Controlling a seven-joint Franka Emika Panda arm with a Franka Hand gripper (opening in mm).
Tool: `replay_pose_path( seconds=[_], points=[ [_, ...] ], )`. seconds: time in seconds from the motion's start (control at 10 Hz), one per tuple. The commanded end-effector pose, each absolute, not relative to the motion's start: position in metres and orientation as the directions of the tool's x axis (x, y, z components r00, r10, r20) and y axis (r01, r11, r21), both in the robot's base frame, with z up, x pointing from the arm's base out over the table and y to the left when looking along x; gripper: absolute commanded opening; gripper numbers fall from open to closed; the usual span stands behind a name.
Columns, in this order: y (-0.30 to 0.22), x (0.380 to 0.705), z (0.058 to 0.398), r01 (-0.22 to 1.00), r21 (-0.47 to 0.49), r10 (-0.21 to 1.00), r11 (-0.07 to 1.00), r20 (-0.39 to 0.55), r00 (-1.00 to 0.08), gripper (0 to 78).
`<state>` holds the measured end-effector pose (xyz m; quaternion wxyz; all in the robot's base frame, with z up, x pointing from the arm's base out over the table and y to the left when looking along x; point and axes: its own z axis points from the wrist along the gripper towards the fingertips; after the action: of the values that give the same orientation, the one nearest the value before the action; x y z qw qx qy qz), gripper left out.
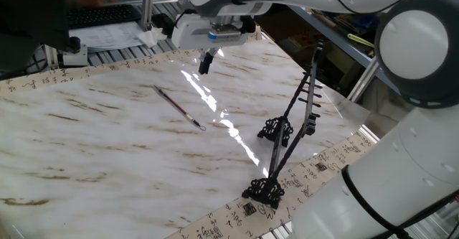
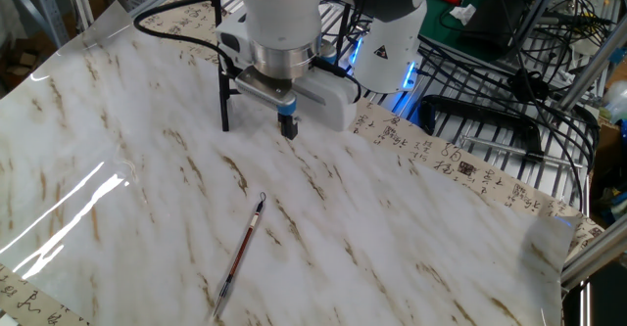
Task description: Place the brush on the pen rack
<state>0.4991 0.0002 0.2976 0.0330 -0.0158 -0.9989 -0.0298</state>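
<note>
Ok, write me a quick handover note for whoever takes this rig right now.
Claw: empty, fingers look closed, hanging above the table away from the brush.
Brush: lying flat on the marble tabletop, untouched.
Pen rack: standing near the table edge, nothing on it.
Done: nothing yet.
Left: reach the brush, grasp it, carry it over and set it on the rack.

A marbled worktop (image 1: 107, 146) fills the frame, edged with a strip of printed characters. The brush (image 1: 178, 107) lies flat on it, loop end toward the pen rack (image 1: 287, 135), tip pointing away. The pen rack stands well apart from the brush near the worktop's edge, on two scrolled feet, its thin posts leaning and the pegged bar high. The tool (image 1: 205, 62) hangs above the worktop beyond the brush, its dark fingers close together and holding nothing.
</note>
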Motion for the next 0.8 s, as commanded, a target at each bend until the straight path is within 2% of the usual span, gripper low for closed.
replay_pose_path(
  seconds=[0.1,0.8],
  points=[
    [0.000,0.506,0.303,0.045,0.044,0.042,0.998,0.053,-0.998,0.0],
    [-0.003,0.531,0.309,0.104,0.035,0.103,0.994,0.031,-0.994,0.0]
  ],
)
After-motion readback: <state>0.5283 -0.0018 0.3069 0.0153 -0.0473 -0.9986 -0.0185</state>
